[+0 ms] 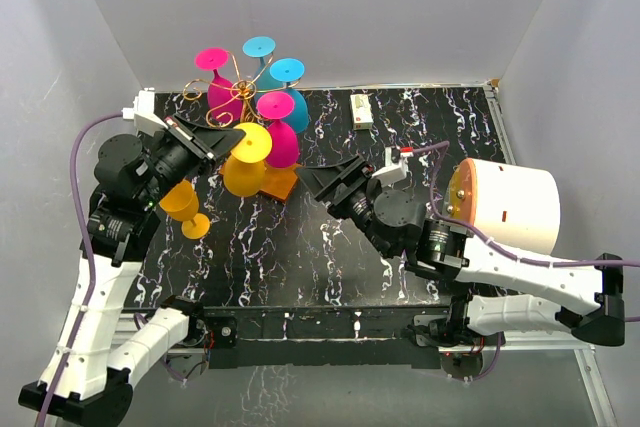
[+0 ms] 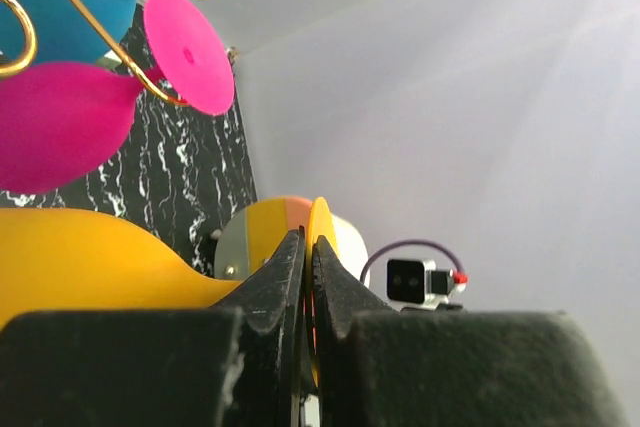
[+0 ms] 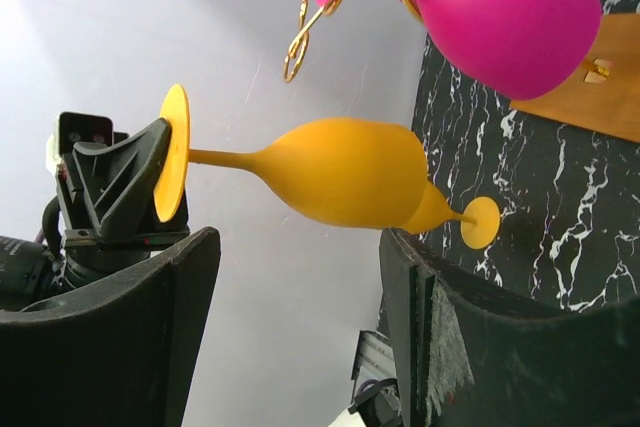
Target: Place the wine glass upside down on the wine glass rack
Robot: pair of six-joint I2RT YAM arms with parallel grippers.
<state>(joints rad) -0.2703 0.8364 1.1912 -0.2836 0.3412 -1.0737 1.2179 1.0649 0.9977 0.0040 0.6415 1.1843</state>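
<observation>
Top view, left gripper [image 1: 238, 135]: clamped on the foot of the yellow wine glass [image 1: 245, 169], which is held just beside the wine glass rack [image 1: 243, 87] and next to its orange-brown base [image 1: 283, 184].
Top view, right gripper [image 1: 308, 179]: jaws spread, gripping nothing.
Left wrist view, fingers [image 2: 275, 277]: pinched on the thin yellow foot disc.
Right wrist view, glass: upside down, below the hanging pink glasses [image 3: 490, 17].

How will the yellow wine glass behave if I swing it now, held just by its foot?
It may pivot: the left gripper pinches only the foot's thin edge, with the bowl of the yellow wine glass hanging down. Probably light, since that pinch alone holds it up. The smooth-looking finish might slip if jolted.
</observation>
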